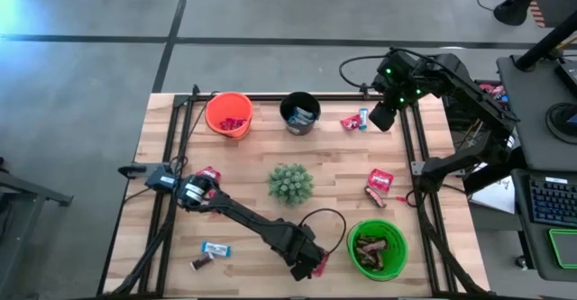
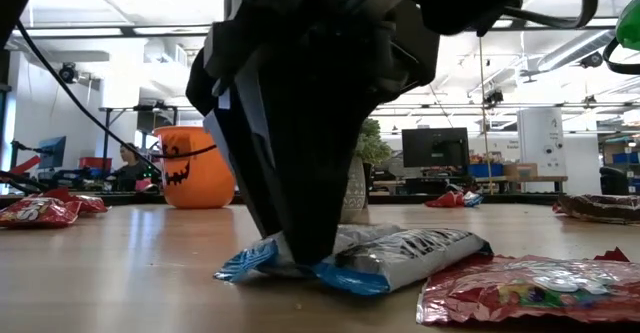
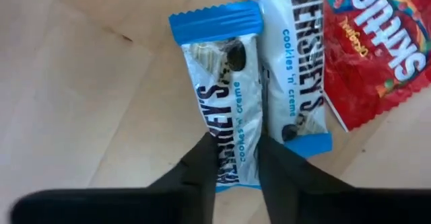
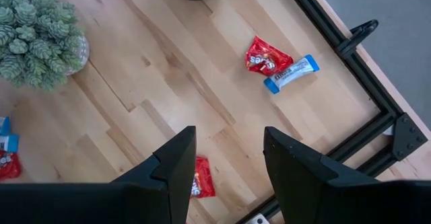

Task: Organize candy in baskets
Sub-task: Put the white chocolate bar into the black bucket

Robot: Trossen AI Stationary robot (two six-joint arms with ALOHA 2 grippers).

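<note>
Gripping one blue-and-white candy bar (image 3: 225, 109) at its end, your left gripper (image 3: 237, 162) has both fingers pressed against the wrapper's sides, down at the table's (image 1: 243, 160) front edge. A second blue-and-white bar (image 3: 296, 62) lies just beside it, touching a red candy pack (image 3: 377, 42). Nearby you have the green basket (image 1: 378, 249) holding dark brown candy. Your right gripper (image 4: 229, 160) hangs above the far right corner, fingers apart and empty, looking down on a red candy (image 4: 266, 56) touching a blue bar (image 4: 291, 73). At the back stand the orange basket (image 1: 229, 114) and black basket (image 1: 300, 113); the plant (image 1: 290, 183) sits mid-table.
</note>
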